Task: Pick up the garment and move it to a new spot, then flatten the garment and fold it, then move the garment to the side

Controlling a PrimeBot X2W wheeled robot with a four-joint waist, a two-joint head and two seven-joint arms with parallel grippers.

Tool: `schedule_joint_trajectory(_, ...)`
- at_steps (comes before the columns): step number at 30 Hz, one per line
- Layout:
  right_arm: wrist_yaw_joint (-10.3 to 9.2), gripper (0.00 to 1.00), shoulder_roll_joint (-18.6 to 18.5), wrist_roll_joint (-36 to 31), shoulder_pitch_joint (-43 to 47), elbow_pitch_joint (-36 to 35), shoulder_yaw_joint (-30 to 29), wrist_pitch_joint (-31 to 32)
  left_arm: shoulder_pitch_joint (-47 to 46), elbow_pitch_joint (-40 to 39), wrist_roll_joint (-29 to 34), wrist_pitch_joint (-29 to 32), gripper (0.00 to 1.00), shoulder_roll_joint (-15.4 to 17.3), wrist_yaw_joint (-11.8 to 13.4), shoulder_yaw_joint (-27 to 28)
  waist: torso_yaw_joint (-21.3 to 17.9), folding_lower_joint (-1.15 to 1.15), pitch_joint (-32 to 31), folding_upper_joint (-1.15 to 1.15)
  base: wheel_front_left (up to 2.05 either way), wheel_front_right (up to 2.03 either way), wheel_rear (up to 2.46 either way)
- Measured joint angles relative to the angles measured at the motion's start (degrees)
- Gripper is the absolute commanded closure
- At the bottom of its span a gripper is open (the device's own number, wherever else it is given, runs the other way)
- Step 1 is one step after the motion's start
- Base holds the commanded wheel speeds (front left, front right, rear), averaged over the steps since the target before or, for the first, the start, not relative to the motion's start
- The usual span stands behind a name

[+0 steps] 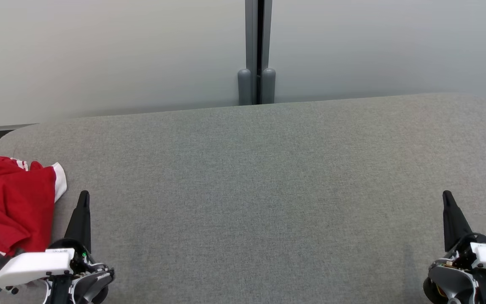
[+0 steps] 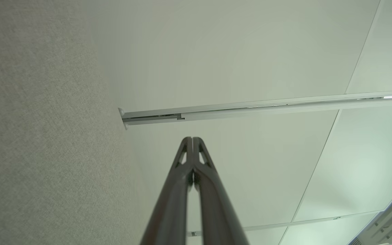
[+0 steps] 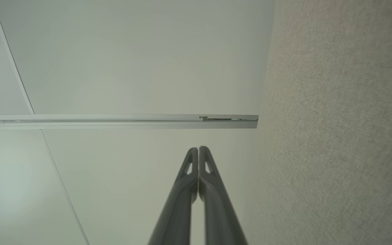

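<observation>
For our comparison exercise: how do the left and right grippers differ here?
The left gripper sits beside the red garment; the right gripper is far across the table from it. The left tilts rightward in the head view, the right leftward. Both are shut, empty.

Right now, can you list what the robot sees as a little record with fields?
surface: grey cloth-covered table
garment: red with white trim, bunched up at the table's left end
left gripper: shut, empty, beside the garment
right gripper: shut, empty, over bare table at the right
background: pale wall panels, grey post
</observation>
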Motion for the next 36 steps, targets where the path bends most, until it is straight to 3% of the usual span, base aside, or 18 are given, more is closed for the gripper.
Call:
schedule_joint_trajectory(15,-0.02,0.00,0.3,-1.5,2.0,0.4,0.9,-1.9,0.8,1.6,1.7,-3.1,0.00,-0.5,0.1,-3.3,0.0,0.00,0.1,0.00,0.00,0.00,0.00)
schedule_joint_trajectory(21,-0.02,0.00,-1.2,-5.4,1.8,-0.3,2.1,-4.2,-0.3,0.7,7.9,-4.6,0.00,-0.2,0.1,-3.8,0.0,0.00,0.0,0.00,0.00,0.00,0.00)
schedule_joint_trajectory(36,-0.02,0.00,-3.3,-22.7,1.1,-2.6,3.3,-7.9,-0.4,-2.8,25.8,-8.0,0.00,-0.2,0.1,-4.8,0.1,0.00,-0.2,0.00,0.00,0.00,0.00)
